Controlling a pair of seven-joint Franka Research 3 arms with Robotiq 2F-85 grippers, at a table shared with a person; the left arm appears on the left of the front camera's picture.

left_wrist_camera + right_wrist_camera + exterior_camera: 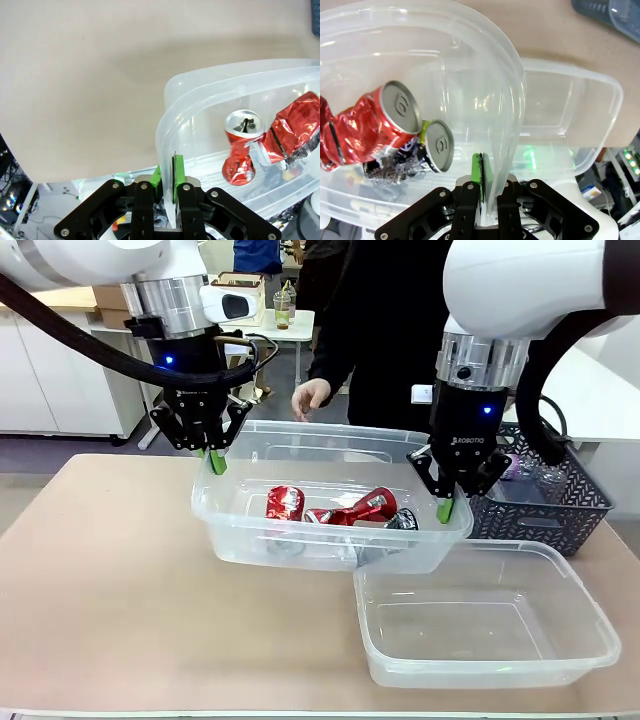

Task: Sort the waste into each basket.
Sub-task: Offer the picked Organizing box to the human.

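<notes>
Front view: left gripper and right gripper are pinched tight on opposite rims of the clear rectangular plastic tub, with crushed red-and-silver drink cans between them. Recommend level, synchronised movement.

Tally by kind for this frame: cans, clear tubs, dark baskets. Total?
Crushed cans: 3
Clear tubs: 2
Dark lattice basket: 1
Total: 6
The basket's contents are too unclear to count.
</notes>
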